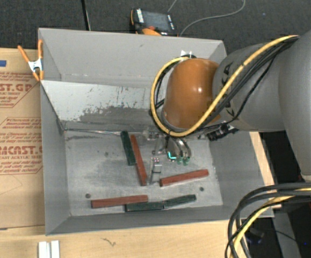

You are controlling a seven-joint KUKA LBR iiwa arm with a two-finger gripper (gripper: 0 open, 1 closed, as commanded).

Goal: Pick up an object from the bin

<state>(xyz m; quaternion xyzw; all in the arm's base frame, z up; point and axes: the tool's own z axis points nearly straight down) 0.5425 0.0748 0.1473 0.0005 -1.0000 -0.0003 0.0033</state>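
Grey bin (85,165), mid-floor: gripper (157,168) between slanted red stick (138,159) and flat red stick (183,178), opening indeterminate. Sticks judged light, rigid; grip mid-length.

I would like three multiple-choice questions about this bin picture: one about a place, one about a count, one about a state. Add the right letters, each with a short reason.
1. Where is the gripper?
A) over the middle of the bin
B) outside the bin
C) at its left wall

2. How many red sticks are in the bin?
A) one
B) three
C) six

3. How does the front red stick lie?
A) flat on the floor
B) standing on end
C) hanging over the rim

Answers:
1 A, it is mid-bin, between the slanted red stick and the right red stick.
2 B, those two plus the front one.
3 A, its whole length rests on the floor.
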